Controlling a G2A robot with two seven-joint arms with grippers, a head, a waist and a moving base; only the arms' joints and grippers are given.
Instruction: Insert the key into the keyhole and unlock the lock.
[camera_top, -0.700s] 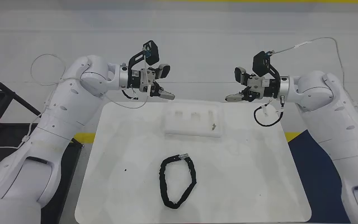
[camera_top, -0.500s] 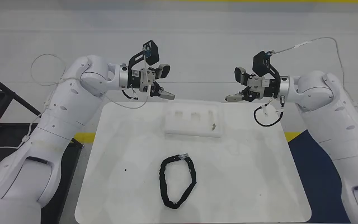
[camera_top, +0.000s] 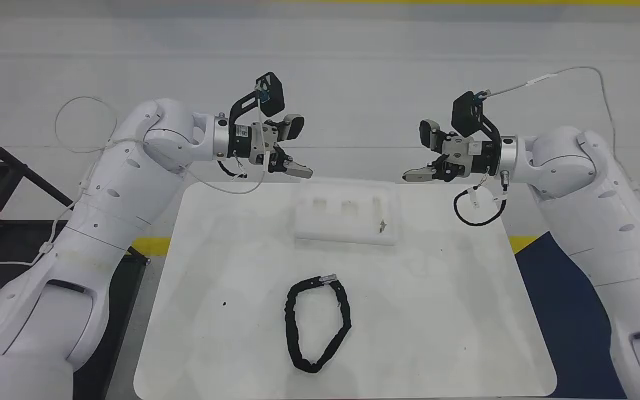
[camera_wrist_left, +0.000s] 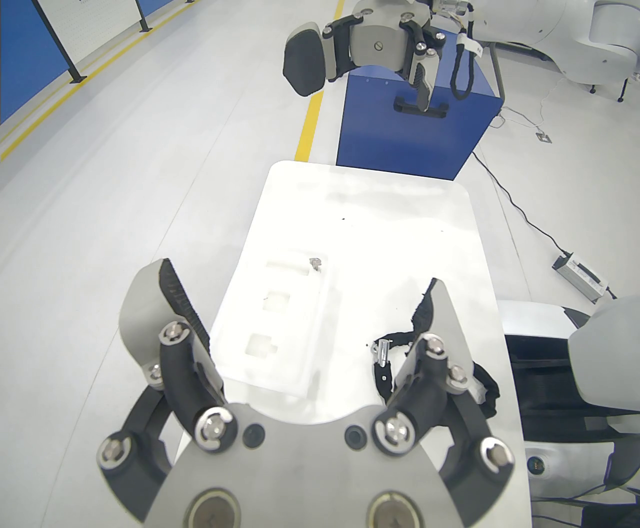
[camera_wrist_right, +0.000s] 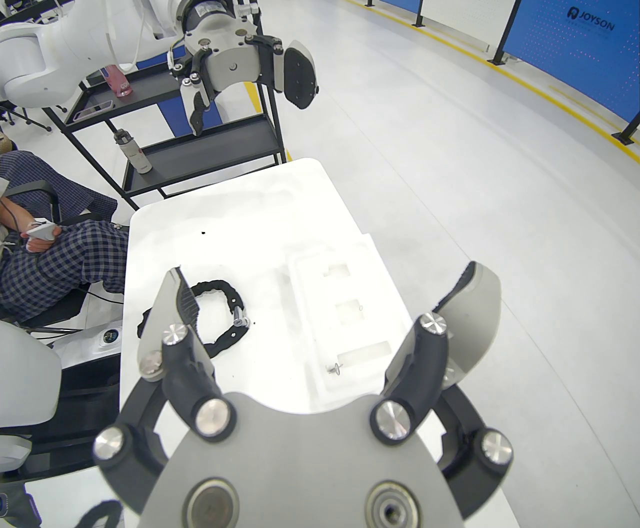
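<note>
Unchanged: left gripper (camera_top: 297, 150) and right gripper (camera_top: 420, 154) stay spread apart, empty.

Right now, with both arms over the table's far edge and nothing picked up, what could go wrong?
The key is tiny and lies on the foam tray beside a recess; the open jaws of the right gripper could miss it or drag the tray. The chain lock lies loose on the table, so pushing the key in may slide it unless the left gripper holds it.

The lock (camera_top: 291, 325) has a black cloth cover and a shiny metal end; the desk (camera_top: 450, 320) looks smooth and white
</note>
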